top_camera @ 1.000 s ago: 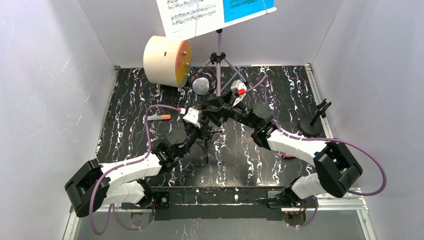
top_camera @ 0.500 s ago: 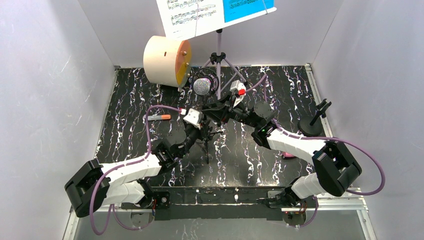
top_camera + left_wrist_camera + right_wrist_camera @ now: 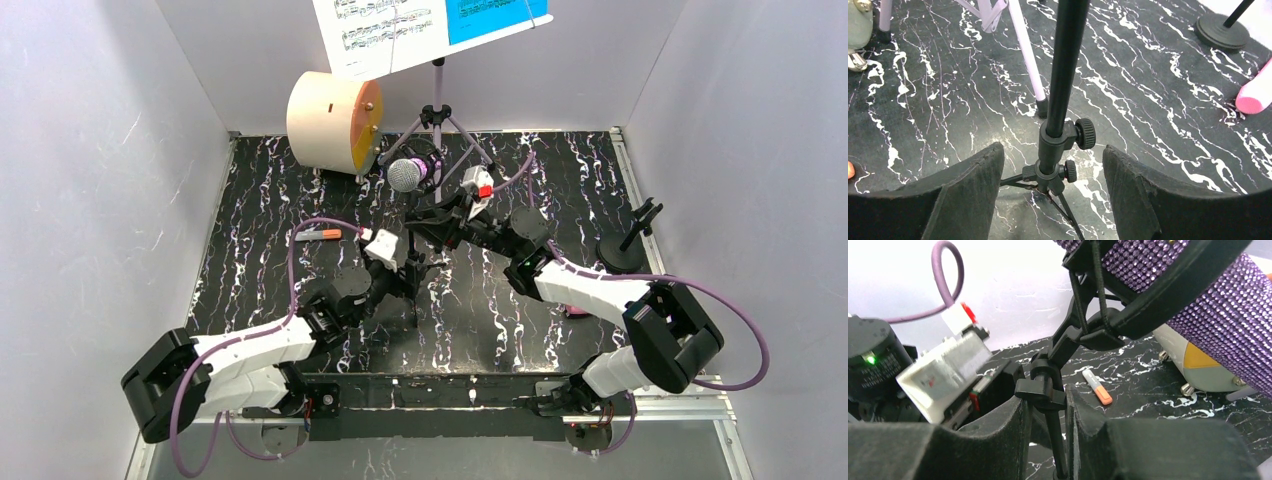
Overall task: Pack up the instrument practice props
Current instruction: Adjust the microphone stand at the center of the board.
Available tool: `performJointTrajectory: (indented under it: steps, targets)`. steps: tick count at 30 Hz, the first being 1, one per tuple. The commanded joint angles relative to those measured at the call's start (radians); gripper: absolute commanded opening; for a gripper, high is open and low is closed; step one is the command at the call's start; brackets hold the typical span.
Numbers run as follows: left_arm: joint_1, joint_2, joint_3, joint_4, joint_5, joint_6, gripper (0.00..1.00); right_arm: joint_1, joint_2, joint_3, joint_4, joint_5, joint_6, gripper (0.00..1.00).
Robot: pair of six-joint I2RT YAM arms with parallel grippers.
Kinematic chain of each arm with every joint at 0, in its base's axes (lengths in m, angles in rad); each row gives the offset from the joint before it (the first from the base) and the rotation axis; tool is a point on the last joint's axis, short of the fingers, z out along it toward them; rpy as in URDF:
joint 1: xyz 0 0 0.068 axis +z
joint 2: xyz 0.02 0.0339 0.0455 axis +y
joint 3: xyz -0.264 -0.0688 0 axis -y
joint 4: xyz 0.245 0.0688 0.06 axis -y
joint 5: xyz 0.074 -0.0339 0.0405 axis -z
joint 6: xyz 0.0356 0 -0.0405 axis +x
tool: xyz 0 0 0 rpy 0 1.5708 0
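Black mic tripod (image 3: 1066, 75): centre of the table (image 3: 260, 200), upright on its splayed legs, both arms at it.

Right gripper (image 3: 1045, 405): jaws nearly together, pinching the tripod's thin upper stem just under the clip joint. Both pads touch the stem.

Left gripper (image 3: 1052, 151): jaws spread wide, straddling the lower pole at the collar with the two locking knobs. There is a clear gap on each side and no pad touches. Only the right gripper has a grip; the left sits lower, near the leg hub.

Glittery purple microphone (image 3: 1218, 320): sits in the black ring holder at the tripod's top, above and beyond the right fingers. Its silver head points up and to the front left. Neither gripper touches it.

Further out:
- Lilac music rack (image 3: 437, 110) stands at the back, just behind the tripod. In the left wrist view one of its feet is planted just beyond the pole.
- Blue and white sheet-music pages (image 3: 390, 30) rest on the rack's desk.
- The drum lies on its side at back left, orange face toward the rack.
- Orange marker (image 3: 322, 235) lies flat on the table, left of the left gripper and apart from it.
- Round-based black stand (image 3: 622, 248) is at the right edge, well apart.
- Pink microphone (image 3: 1257, 93) lies on the table by the right arm, mostly hidden under it from above.
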Motion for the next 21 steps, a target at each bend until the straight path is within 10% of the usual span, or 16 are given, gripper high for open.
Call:
performJointTrajectory:
  steps: [1,21]
  targets:
    - [-0.004,-0.071,-0.022,0.009,-0.047,-0.019,0.71,-0.009,0.020,-0.044,0.020,0.013,-0.062,0.01]
    - [-0.004,-0.227,-0.140,0.131,-0.154,-0.038,0.74,-0.007,0.175,-0.130,0.109,-0.064,-0.134,0.01]
